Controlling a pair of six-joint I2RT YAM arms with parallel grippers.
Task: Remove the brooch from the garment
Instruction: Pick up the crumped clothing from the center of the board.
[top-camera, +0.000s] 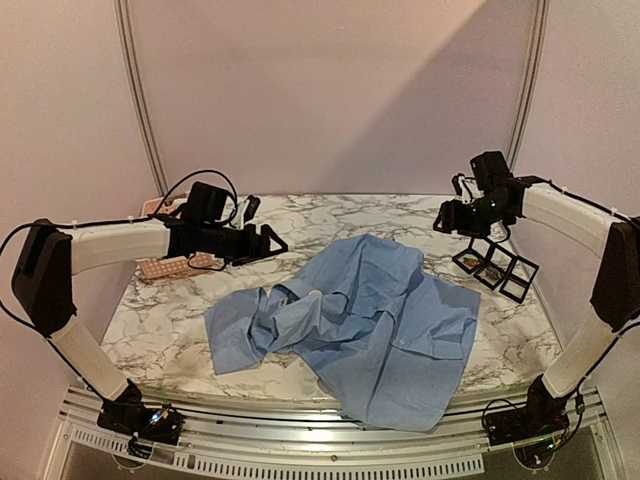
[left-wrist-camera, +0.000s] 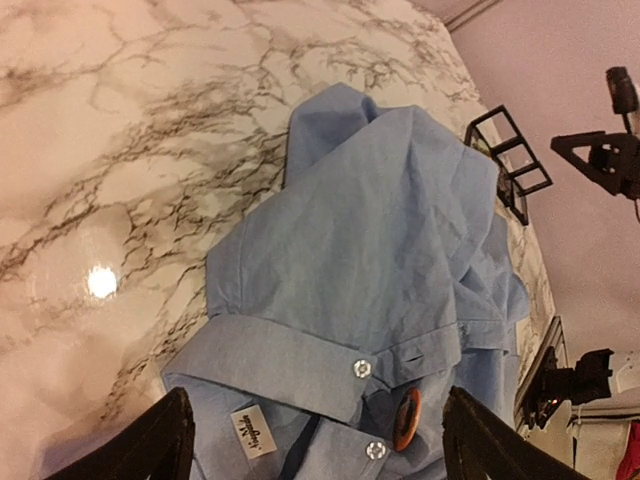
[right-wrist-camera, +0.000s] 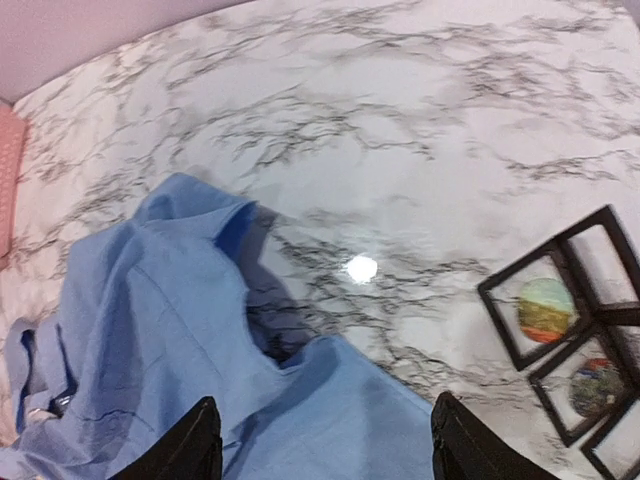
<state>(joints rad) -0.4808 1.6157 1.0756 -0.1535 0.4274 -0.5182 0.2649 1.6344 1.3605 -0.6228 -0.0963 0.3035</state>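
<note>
1. Top external: marble table (top-camera: 170, 310) w/ blue shirt (top-camera: 370, 330) crumpled at ctr, hem over the near edge.
2. Left gripper (top-camera: 265, 243) in the air left of the shirt, jaws spread wide, nothing btwn.
3. Right gripper (top-camera: 447, 218) in the air at far right, jaws spread, empty.
4. Black frames (top-camera: 495, 265) just right of the shirt.
5. Brooch (left-wrist-camera: 405, 418): orange oval on the shirt, beside the collar buttons.

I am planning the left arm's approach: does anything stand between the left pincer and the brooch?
Nothing visible does. In the left wrist view the orange brooch lies exposed on the shirt near its collar, ahead of the open left pincer; a cloth fold only borders it.
</note>
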